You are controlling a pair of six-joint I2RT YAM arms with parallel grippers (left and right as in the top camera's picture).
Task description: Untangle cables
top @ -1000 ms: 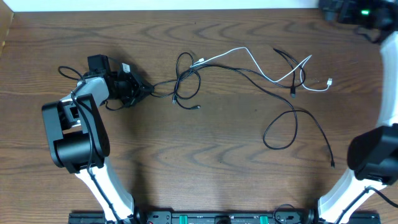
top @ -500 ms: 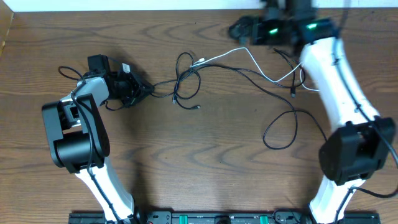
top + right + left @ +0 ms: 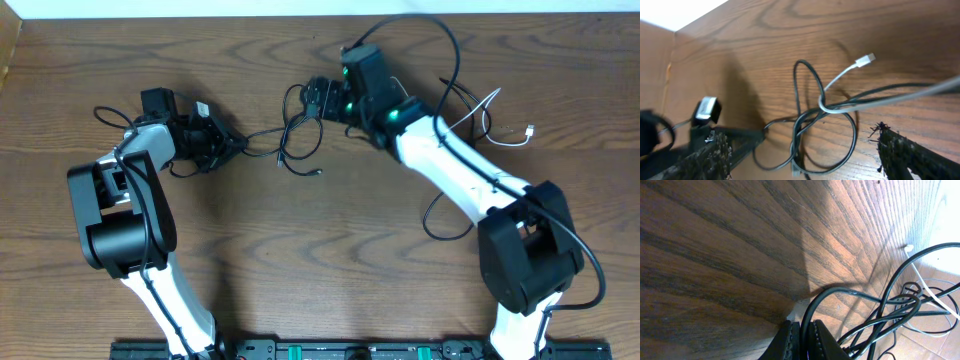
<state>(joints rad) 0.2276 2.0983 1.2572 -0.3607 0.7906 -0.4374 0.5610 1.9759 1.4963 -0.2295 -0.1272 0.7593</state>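
Several cables [image 3: 300,135] on the bench [image 3: 300,260], knotted into one tangle just left of centre. Looser runs trailing off to the right: a white cable [image 3: 510,144] and a wide black loop [image 3: 428,218].

At the left, pinching one black strand [image 3: 805,320] of that tangle in the left end effector [image 3: 804,332], pads pressed hard together on it in the wrist view. Probably held so to anchor that end against any pull from the other side.

Over the knot, hovering with the right end effector [image 3: 802,142], fingers spread wide to either side of the crossing of white cable over black loops, touching nothing. Likely lined up that way to drop onto the white strand close to its plug [image 3: 866,60] and draw it free of the hook round the black. Worth watching: strands packed close at the crossing, so easy to catch two at once.
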